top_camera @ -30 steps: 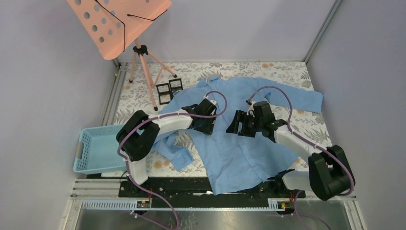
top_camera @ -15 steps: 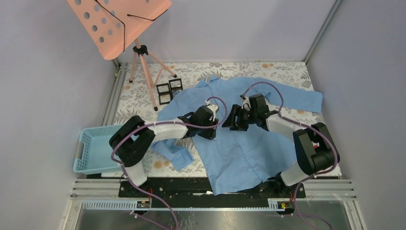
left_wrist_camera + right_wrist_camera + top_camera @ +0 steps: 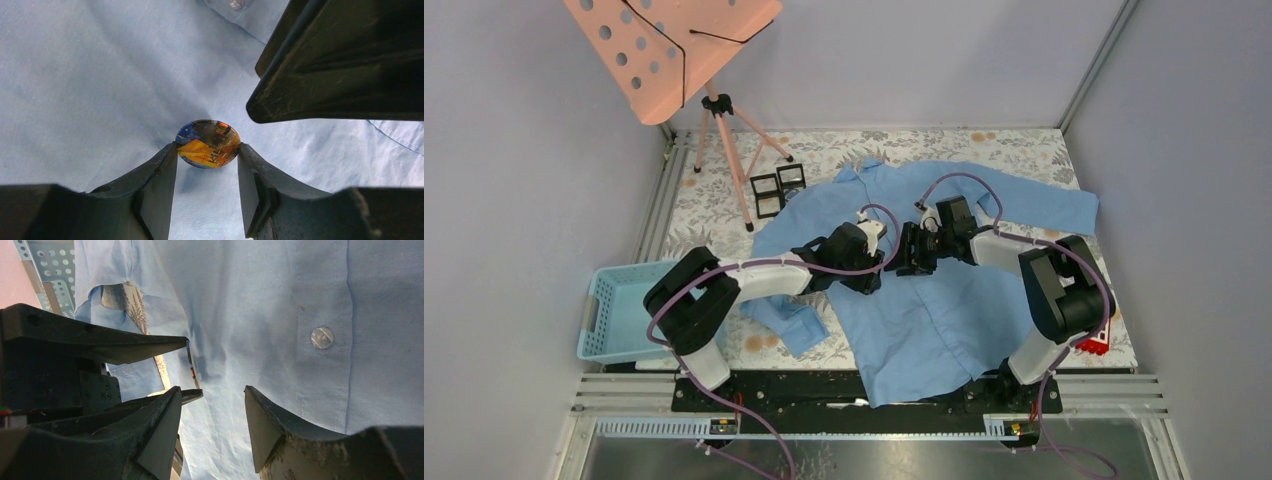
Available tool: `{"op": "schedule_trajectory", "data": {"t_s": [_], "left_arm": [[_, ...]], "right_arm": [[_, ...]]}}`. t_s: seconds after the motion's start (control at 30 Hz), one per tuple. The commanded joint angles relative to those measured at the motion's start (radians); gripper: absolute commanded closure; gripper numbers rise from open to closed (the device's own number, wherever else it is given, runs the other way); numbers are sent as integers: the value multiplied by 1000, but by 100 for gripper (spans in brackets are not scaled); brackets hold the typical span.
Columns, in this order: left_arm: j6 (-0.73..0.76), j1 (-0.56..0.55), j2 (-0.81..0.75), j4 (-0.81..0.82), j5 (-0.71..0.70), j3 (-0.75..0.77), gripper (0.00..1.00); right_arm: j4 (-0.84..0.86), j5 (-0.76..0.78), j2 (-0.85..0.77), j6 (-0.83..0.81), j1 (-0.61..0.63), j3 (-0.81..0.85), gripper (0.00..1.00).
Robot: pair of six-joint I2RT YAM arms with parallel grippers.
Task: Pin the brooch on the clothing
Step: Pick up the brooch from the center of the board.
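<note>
Left wrist view tells the most: the left tool (image 3: 206,150) is pinching the brooch (image 3: 207,143) by its two sides, right over the shirt (image 3: 100,75). The right tool (image 3: 212,392) has its two fingers spread apart with nothing between them, and it sits just beside the brooch, near the middle of the shirt. I think the step in hand is bringing the brooch to the cloth and getting the second tool ready to help. The pin is not through the shirt yet, as far as I can see. I cannot tell if the brooch is touching the cloth or just above it, but little folds in the cloth run toward it. Next, I think the right tool has to hold or lift a bit of cloth by the brooch, so the pin on the back can go in. The shirt is thin and soft, so it may bunch up or slide. The brooch is round and shiny like glass, with orange and blue colors. The shirt is light blue, lies spread on the flowery tabletop (image 3: 1024,145), and has a white button (image 3: 321,337) on its front strip.
</note>
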Motion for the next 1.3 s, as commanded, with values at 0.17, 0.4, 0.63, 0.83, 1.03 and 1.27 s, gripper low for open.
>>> {"op": "schedule_trajectory", "data": {"t_s": [0.17, 0.4, 0.63, 0.83, 1.03, 1.27], "left_arm": [[29, -14, -31, 61, 45, 8, 59], [31, -23, -46, 65, 53, 7, 59], [36, -33, -61, 60, 57, 6, 59], [42, -34, -51, 55, 61, 23, 59], [46, -38, -55, 53, 53, 33, 59], [46, -39, -57, 51, 51, 36, 59]], "right_arm": [[22, -115, 38, -23, 10, 14, 44], [15, -110, 67, -21, 24, 31, 46], [35, -131, 79, -3, 29, 32, 50], [-1, -156, 73, -24, 47, 44, 55], [-56, -145, 59, -51, 56, 48, 64], [-35, -167, 64, -48, 61, 39, 76]]}}
